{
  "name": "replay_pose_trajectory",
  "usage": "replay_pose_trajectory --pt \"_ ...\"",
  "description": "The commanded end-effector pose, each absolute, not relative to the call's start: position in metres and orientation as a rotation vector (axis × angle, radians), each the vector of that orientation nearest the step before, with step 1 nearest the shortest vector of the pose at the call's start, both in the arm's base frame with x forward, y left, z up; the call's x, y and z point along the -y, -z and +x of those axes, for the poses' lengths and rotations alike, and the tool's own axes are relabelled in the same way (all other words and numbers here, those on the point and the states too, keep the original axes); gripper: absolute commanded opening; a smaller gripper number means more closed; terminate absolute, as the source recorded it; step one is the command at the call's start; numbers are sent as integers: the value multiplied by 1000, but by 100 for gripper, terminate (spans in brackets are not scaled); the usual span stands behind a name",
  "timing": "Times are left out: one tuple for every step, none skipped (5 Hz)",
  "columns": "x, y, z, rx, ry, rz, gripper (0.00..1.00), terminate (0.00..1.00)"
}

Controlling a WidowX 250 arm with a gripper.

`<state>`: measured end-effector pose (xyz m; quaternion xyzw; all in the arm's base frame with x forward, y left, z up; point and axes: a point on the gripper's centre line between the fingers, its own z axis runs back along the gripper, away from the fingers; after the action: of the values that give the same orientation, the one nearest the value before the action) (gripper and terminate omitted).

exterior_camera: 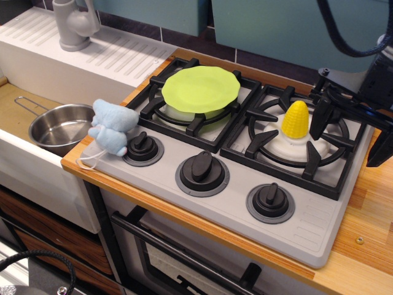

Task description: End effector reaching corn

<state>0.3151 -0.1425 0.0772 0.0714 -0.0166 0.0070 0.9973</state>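
My end effector (351, 126) hangs over the right edge of the stove, jaws spread wide with nothing between them. One dark finger (320, 117) points down just right of the corn, the other sits out near the frame's right side, above the wooden counter (362, 246). Cables loop up behind me toward the back wall.

The corn (295, 119) is right there, standing upright on the white burner cap (293, 147) in the middle of the right-hand grate (307, 161), tip up. It's just beside my near finger, apparently not touching, though from this angle I can't be certain of the gap.

Here's my worry. The corn is tall, narrow and balanced on its base. If I slide left with that near finger leading, I'd likely clip its side and tip it off the cap, down between the grate bars. That finger also looks low against the grate's raised prongs, so a sideways move could snag on one. I'd judge I need to get the open jaws centred over the cob before descending, not sweep across.

Further out, toward the back-left of the stove, a lime-green plate (201, 90) rests on the other grate, well clear. Three black knobs (202, 166) run along the front edge. A pale blue plush toy (112, 128) sits at the front-left corner, and beyond it a steel pot (50, 134) lies in the sink. None of that should trouble this reach.
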Motion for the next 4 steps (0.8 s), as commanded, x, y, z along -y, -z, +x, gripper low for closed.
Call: replay_pose_trajectory --pt "142 -77 315 33 -14 143 100 0" --pt "146 -84 318 25 -27 137 100 0" --pt "146 -87 329 20 -32 130 100 0" --pt "148 -92 339 13 -45 129 100 0"
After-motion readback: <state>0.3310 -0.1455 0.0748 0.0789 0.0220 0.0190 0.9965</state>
